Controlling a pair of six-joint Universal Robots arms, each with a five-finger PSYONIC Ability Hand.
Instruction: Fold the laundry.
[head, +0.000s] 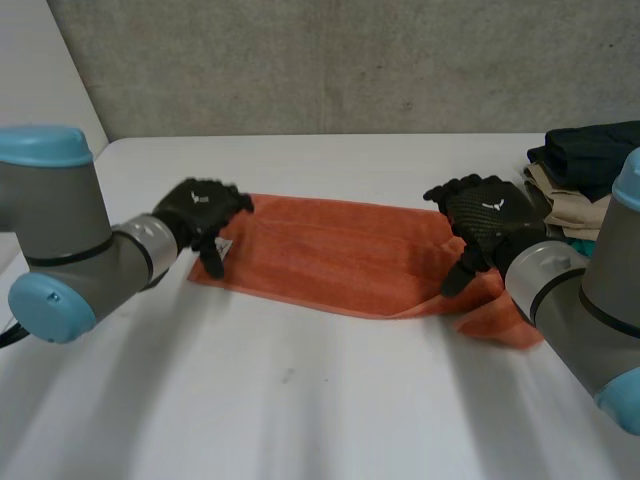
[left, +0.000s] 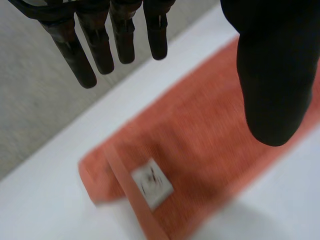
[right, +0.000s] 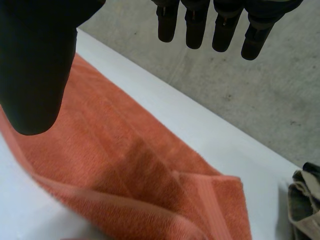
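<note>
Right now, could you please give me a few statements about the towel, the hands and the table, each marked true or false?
1. The orange towel lies on the white table. True.
2. The left hand grips a corner of the towel. False: its fingers are straight and hold nothing, above that end.
3. A white label shows on the towel near the left hand. True.
4. The pile of clothes sits beside the left arm. False: it sits by the right arm.
5. The right hand is open over the towel's other end. True.
</note>
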